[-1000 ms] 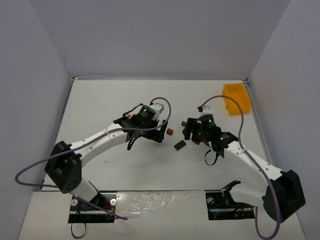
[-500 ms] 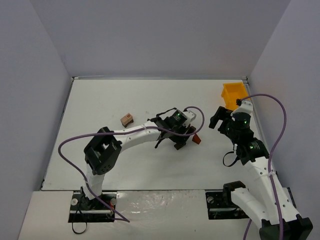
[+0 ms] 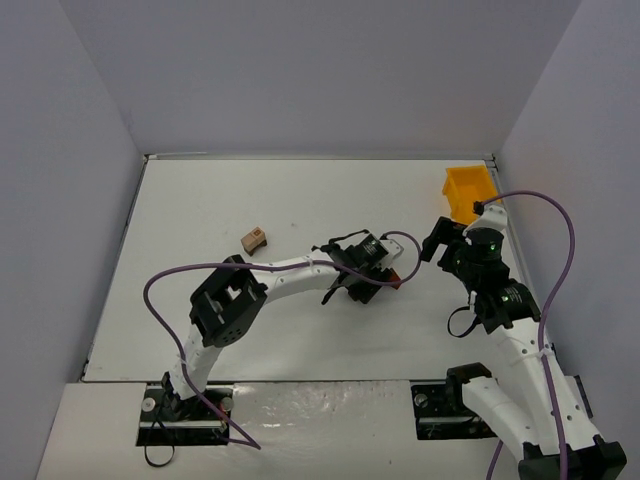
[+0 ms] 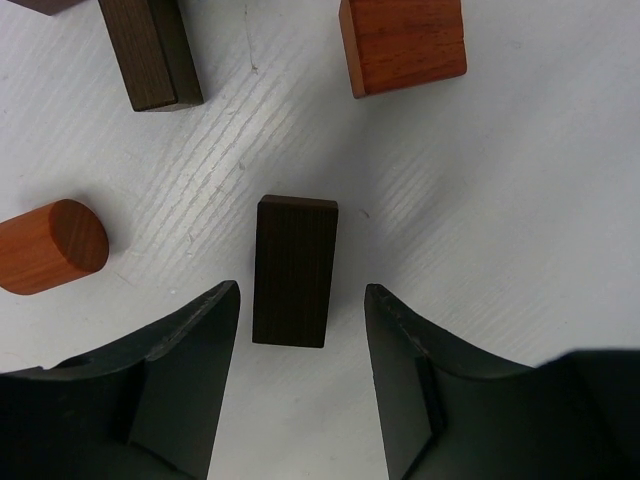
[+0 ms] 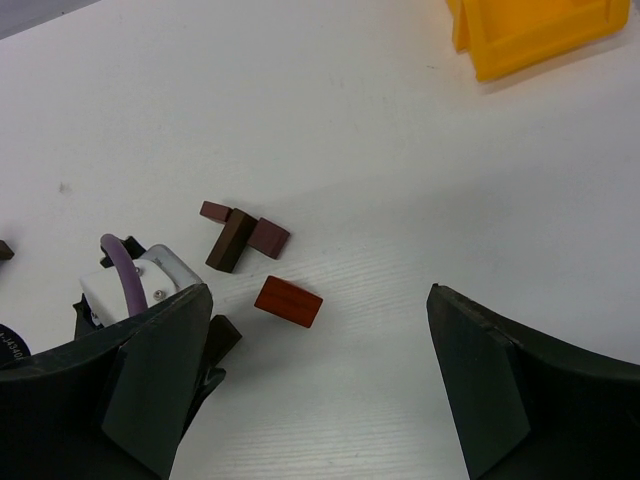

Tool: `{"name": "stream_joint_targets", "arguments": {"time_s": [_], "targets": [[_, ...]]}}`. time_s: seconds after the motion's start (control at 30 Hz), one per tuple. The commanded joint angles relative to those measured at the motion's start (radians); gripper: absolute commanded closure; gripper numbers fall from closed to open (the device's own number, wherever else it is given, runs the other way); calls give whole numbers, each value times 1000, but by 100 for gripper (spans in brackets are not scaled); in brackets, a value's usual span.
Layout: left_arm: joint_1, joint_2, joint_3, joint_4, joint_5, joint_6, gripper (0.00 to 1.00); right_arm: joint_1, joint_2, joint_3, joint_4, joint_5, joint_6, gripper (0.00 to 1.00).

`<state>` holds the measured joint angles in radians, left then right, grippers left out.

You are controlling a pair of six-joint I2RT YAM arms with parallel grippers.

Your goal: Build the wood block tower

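Left gripper half open, straddles dark block lying flat, centre. Pads sit beside its long sides, not touching; nothing held. Right gripper wide, empty, near bin. We see no tower yet; blocks loose.

We judge block light, rigid, smooth-faced, prone to twist. Take long sides at mid-length.

Left wrist alone shows pad gaps and red cylinder. Top view hides these, but alone shows tan block, far left.
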<state>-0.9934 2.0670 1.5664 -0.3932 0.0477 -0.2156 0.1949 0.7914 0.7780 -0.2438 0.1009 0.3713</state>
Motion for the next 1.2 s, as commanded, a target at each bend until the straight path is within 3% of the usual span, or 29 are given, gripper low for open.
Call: {"name": "stream_joint_targets", "arguments": {"time_s": [0.0,0.13,0.83,1.03,1.17], "targets": [[-12,-10,69,-14,-38,13,51,-10,-11,8,38,9,-8,14],[-13,-3,74,-18,-40,5,55,-11,-15,4,37,1,-6,14],[-13,18,93,-27,-40,-8,58,-12,-20,-5,37,-21,-9,14],[-13,24,103,-26,-39,-10,65,-12,-22,-8,37,-24,-5,14],[-14,26,102,-29,-40,-11,76,-11,-24,-8,36,-23,-6,14]]}}
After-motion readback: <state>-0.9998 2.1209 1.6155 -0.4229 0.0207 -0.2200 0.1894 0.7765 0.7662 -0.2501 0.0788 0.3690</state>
